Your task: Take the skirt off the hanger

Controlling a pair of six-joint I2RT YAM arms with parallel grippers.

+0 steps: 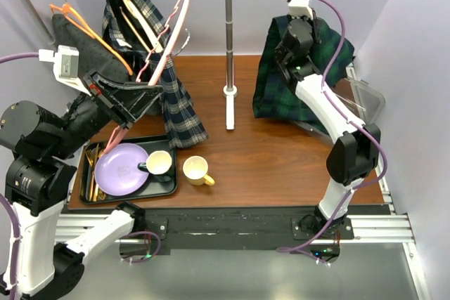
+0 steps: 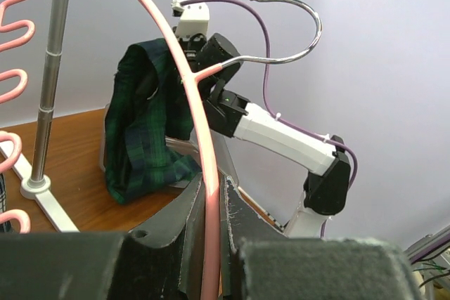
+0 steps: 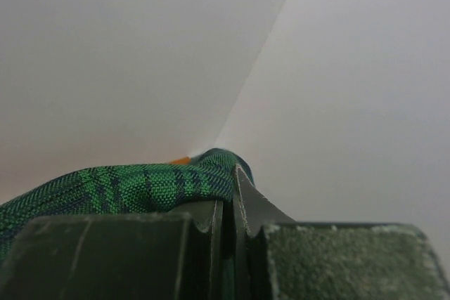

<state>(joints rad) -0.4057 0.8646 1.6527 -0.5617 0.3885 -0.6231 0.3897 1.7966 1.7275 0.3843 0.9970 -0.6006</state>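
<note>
My left gripper point(image 1: 150, 98) point(image 2: 211, 186) is shut on the rod of a pink hanger point(image 1: 174, 29) point(image 2: 188, 93), which rises up and right from the fingers; its metal hook point(image 2: 299, 53) hangs free in the air. The green plaid skirt point(image 1: 273, 86) point(image 2: 140, 128) point(image 3: 112, 186) is apart from that hanger, at the table's far right. It hangs from my right gripper point(image 1: 298, 41) point(image 3: 228, 205), which is shut on its top edge, and its lower hem rests on the table.
A clothes rack point(image 1: 228, 33) stands at the back left, with an orange hanger point(image 1: 84, 22) bearing a dark garment and a blue plaid garment point(image 1: 179, 107). A black tray point(image 1: 126, 199) holds a purple plate point(image 1: 116, 170) and mug point(image 1: 159, 164). Also present: yellow mug point(image 1: 196, 170) and clear container point(image 1: 367, 100).
</note>
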